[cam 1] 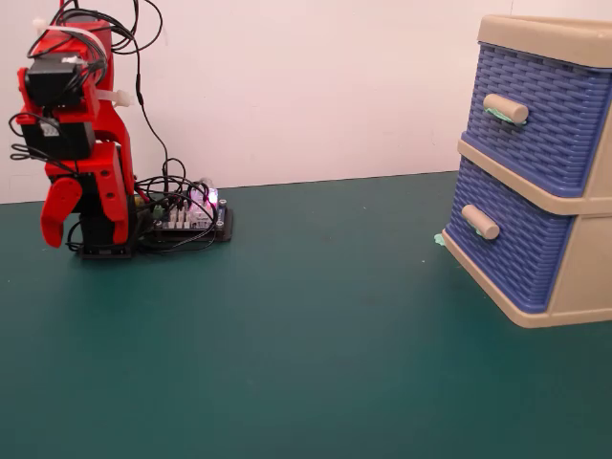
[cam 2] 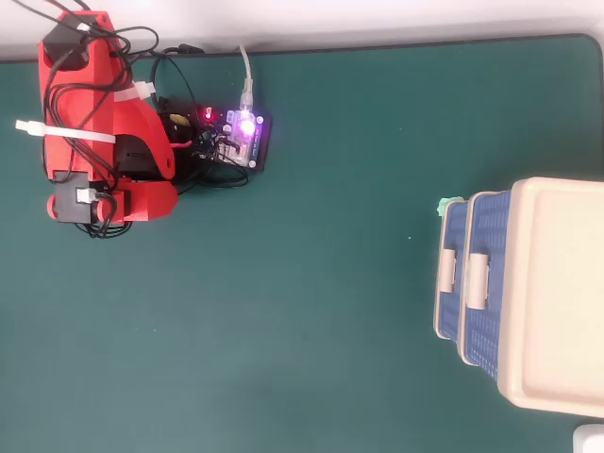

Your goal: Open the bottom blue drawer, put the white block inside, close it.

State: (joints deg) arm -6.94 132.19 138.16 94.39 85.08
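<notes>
The bottom blue drawer (cam 1: 521, 253) sits shut in its beige frame at the right, with its plain beige handle (cam 1: 480, 222) facing left. From above, the bottom blue drawer (cam 2: 453, 316) is the leftmost blue front. The white block shows in neither view. My red gripper (cam 1: 57, 228) hangs pointing down at the far left, close in front of the arm's base and far from the drawers. In the overhead view the gripper (cam 2: 142, 201) lies folded over the base. The jaws stand part open.
The upper blue drawer (cam 1: 540, 115), with green bits at its handle, is also shut. A lit circuit board (cam 1: 189, 220) with black cables lies beside the arm's base. A small green scrap (cam 1: 439, 239) lies at the frame's front corner. Green mat (cam 1: 306, 335) spans between arm and drawers.
</notes>
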